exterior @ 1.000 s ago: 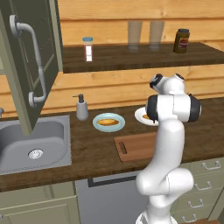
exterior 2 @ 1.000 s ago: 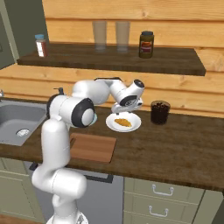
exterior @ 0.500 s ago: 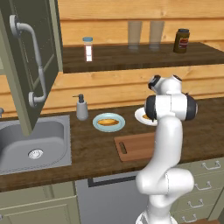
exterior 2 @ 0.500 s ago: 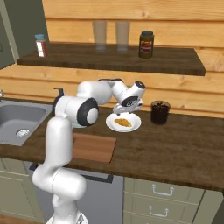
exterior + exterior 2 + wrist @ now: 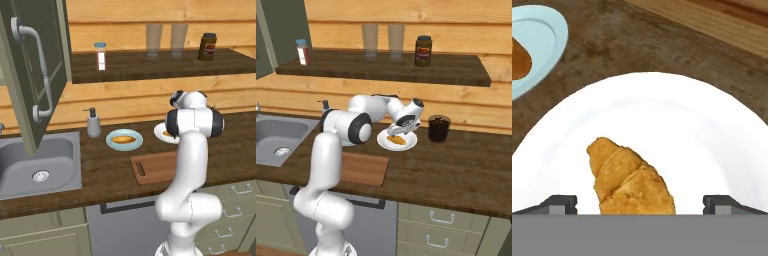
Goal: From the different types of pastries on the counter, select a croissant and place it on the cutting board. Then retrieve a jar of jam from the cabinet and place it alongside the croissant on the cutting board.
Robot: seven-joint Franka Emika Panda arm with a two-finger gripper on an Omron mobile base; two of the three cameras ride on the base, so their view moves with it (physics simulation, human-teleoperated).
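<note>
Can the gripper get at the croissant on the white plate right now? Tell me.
Probably yes. The gripper is open, its fingertips either side of the croissant on the white plate, with nothing between.

pastries (image 5: 631, 182): 2 | plates (image 5: 408, 145): 2 | glasses (image 5: 154, 39): 2 | cutting board (image 5: 157, 166): 1

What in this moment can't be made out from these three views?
- Croissant: its near end is cut off at the bottom of the hand view, so contact with the gripper can't be judged.
- White plate: in the left base view the arm hides most of it.
- Cutting board: in the right base view the arm covers its left part.
- Brown jar label: too small to read.
</note>
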